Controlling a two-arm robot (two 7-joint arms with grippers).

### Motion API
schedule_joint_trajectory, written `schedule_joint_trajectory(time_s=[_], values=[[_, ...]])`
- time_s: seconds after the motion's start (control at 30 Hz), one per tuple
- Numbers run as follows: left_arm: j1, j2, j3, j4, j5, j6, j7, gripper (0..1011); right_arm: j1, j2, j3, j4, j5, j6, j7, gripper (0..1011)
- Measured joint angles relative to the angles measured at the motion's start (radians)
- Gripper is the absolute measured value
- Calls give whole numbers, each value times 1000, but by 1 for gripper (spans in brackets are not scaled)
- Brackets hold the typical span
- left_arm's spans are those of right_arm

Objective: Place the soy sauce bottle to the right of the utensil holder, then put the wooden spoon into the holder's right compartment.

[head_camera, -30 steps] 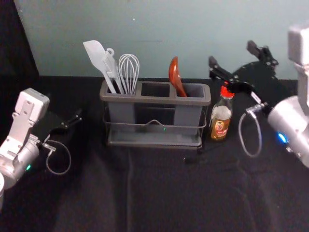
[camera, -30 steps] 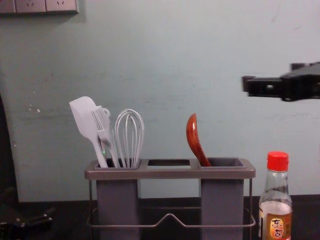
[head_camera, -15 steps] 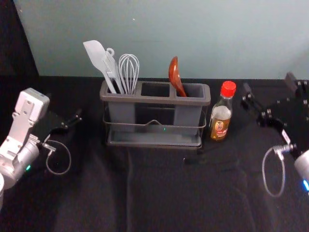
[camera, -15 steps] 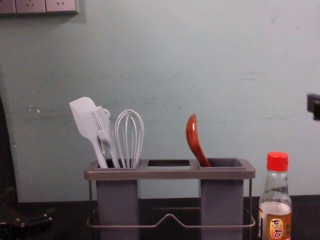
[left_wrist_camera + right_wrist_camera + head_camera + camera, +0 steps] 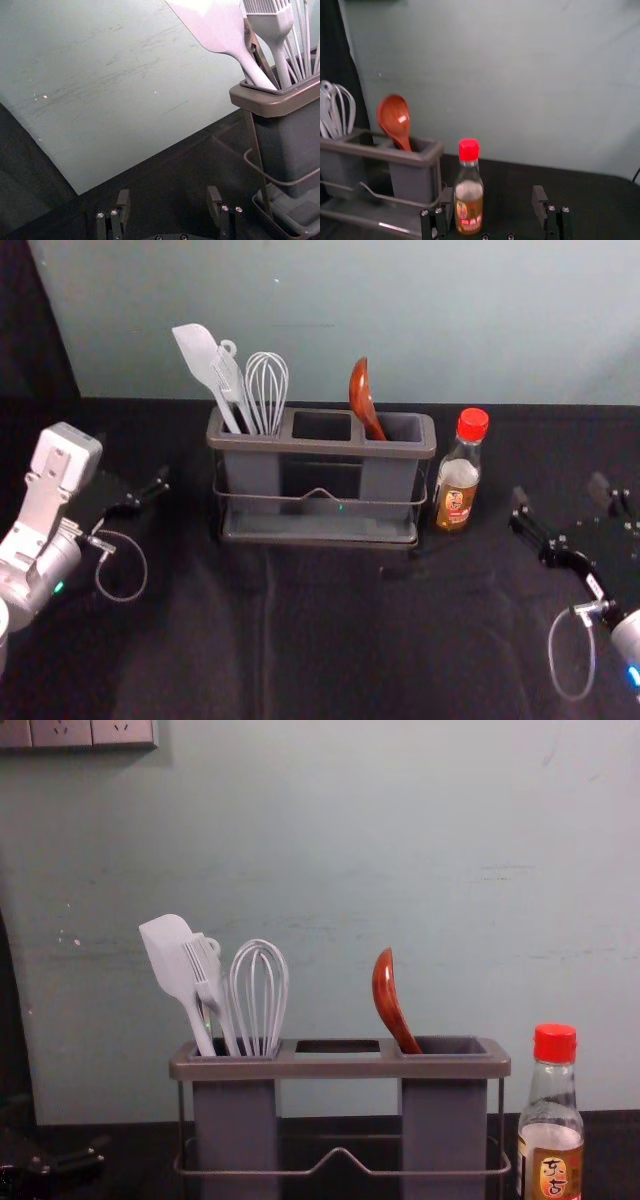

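The right tool (image 5: pixel 560 492) is at the right edge of the head view, around mid-height, off to the side of the bottle and apart from it. In its own wrist view, the right tool (image 5: pixel 492 195) is open and holding nothing, its two fingers spread well apart. The left tool (image 5: pixel 134 462) is parked at the left of the head view, also open and gripping nothing.

The soy sauce bottle (image 5: pixel 457 488) stands upright on the desk (image 5: pixel 330 640), right of centre in the head view, just beside the right end of the utensil holder (image 5: pixel 322 447). It has a red cap (image 5: pixel 473 424) and a label (image 5: pixel 454 505). The wooden spoon (image 5: pixel 362 392) is in the holder's right compartment, bowl up, its upper end tilted toward the left of the frame. The spatula (image 5: pixel 197 350), brush (image 5: pixel 230 380) and whisk (image 5: pixel 267 385) stand in the left compartment. Behind it all is a pale wall (image 5: pixel 450 320); a socket panel (image 5: pixel 75 732) sits at the upper left of the chest view.
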Motion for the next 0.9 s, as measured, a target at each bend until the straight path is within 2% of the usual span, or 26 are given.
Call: schedule_joint_trajectory(time_s=[0.5, 0.9], values=[[0, 0, 0, 0, 0, 0, 0, 1005, 63, -18, -8, 166, -31, -12, 55, 1002], [0, 0, 0, 0, 0, 0, 0, 1005, 80, -34, -5, 204, -54, -14, 81, 1002]])
